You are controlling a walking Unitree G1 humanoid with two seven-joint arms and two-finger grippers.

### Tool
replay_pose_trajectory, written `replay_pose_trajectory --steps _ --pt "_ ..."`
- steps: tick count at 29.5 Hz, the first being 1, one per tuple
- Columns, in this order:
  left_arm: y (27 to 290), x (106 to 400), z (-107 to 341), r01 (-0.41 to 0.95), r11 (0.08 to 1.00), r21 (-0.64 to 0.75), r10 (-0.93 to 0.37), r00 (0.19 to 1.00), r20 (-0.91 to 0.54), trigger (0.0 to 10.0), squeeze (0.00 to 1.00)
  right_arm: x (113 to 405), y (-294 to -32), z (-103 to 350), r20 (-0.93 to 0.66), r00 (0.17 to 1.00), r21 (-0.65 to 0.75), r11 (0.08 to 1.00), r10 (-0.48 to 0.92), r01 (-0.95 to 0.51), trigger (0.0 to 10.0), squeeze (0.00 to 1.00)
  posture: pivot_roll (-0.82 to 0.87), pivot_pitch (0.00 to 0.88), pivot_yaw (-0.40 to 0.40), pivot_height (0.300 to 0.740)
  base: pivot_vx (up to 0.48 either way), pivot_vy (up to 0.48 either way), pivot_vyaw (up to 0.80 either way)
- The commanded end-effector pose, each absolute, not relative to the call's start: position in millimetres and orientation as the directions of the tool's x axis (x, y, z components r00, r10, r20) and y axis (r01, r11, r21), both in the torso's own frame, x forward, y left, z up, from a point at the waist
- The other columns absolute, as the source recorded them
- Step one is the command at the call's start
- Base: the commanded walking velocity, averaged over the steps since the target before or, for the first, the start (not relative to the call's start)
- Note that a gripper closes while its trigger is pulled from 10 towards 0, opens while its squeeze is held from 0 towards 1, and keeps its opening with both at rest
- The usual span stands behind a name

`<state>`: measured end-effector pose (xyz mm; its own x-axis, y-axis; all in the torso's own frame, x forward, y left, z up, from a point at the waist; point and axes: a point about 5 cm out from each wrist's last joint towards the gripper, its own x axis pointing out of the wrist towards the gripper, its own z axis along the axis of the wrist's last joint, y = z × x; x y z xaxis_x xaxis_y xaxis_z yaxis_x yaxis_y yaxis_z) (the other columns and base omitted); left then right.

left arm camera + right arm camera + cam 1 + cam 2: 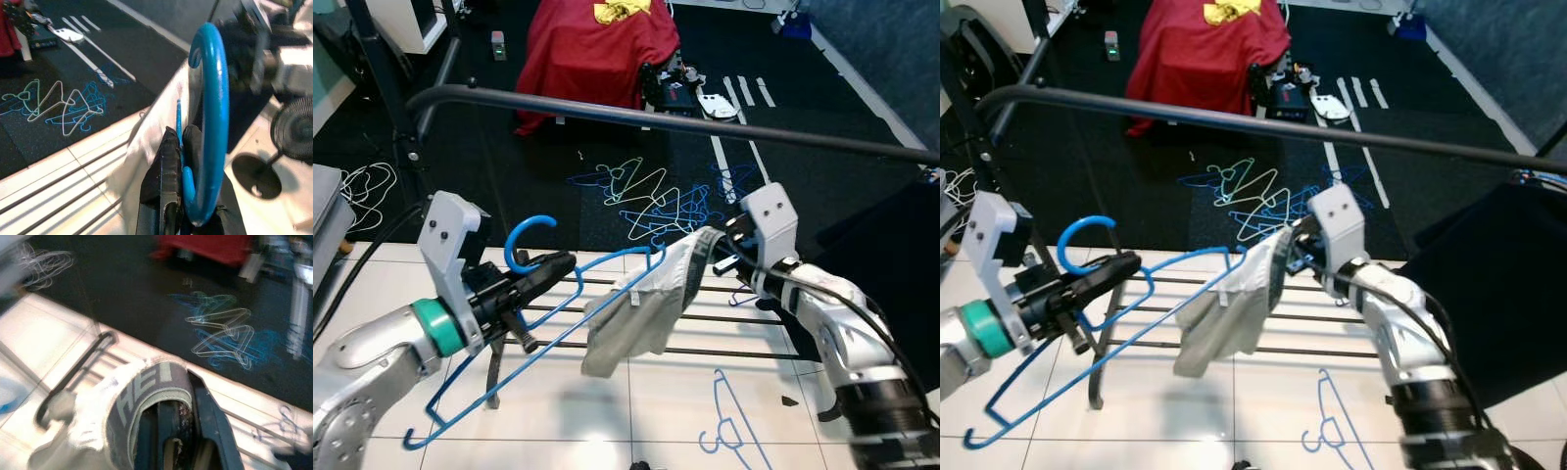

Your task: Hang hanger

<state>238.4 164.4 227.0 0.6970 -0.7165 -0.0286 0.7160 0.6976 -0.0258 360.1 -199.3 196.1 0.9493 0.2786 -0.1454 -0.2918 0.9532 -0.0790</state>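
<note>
Currently left gripper (558, 264) clamps blue hanger (533, 328), right gripper (722, 253) pinches garment (641, 308); rail (656, 118) at 12 o'clock, hanging pending.

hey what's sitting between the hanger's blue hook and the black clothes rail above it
Nothing. In the left eye view the hanger's blue hook, gripped by the left gripper, sits below the black rail with only open air between them; dark floor shows behind.

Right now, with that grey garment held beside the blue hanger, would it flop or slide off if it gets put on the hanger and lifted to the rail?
Probably floppy: the garment sags from the right gripper. It may slide, since the hanger tilts.
</note>
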Motion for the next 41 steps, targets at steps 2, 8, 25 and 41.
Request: replay_pose_trajectory --steps 2,8,25,41 --pt "160.5 235.4 225.0 0.738 0.675 -0.01 -0.737 0.673 -0.065 10.0 0.0 369.3 -221.3 197.5 -0.156 0.981 0.062 0.993 0.111 -0.102 10.0 0.0 -0.03 0.129 0.007 0.74 0.0 0.0 0.0" --pt "144.4 238.7 230.3 0.75 0.656 -0.085 -0.755 0.655 -0.033 10.0 0.0 378.1 -207.3 191.5 -0.218 0.962 -0.092 0.977 0.167 -0.19 10.0 0.0 -0.03 0.13 0.003 0.74 0.0 0.0 0.0" --pt "76.8 259.4 202.8 0.694 0.702 -0.157 -0.712 0.682 -0.168 10.0 0.0 389.9 -180.3 205.2 -0.185 0.946 -0.223 0.926 0.266 -0.304 10.0 0.0 -0.04 0.137 0.004 0.74 0.0 0.0 0.0" --pt "68.5 270.7 207.6 0.58 0.782 -0.227 -0.615 0.777 -0.132 10.0 0.0 381.1 -165.5 209.2 -0.162 0.918 -0.189 0.902 0.361 -0.388 10.0 0.0 -0.05 0.138 0.004 0.74 0.0 0.0 0.0"
